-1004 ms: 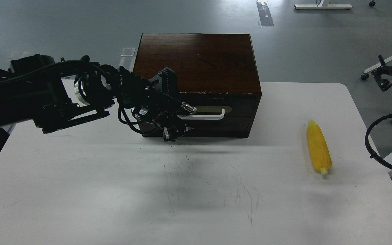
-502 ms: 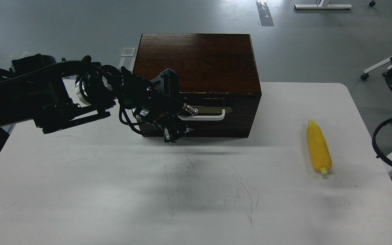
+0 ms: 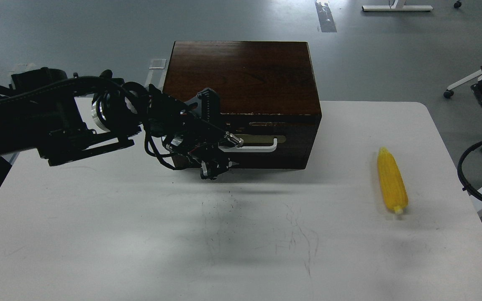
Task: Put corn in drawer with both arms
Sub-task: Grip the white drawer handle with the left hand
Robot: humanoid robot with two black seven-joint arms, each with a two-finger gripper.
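Head view: left gripper (image 3: 220, 154), grip unclear, meets dark wooden drawer's (image 3: 262, 144) white bar handle (image 3: 253, 146); knobbly yellow corn (image 3: 392, 181) apart.

Grey floor (image 3: 78, 29) all around white table (image 3: 140, 251); white stand (image 3: 396, 7) at one o'clock; glare at twelve.

A box (image 3: 243, 77) is set at the far middle of the table (image 3: 140, 242), its drawer (image 3: 266, 144) facing forward. The left gripper (image 3: 220, 156) is placed against the drawer's handle (image 3: 255, 146), at its left end. The corn (image 3: 392, 181) is laid on the table well right of the box, lengthwise front to back.
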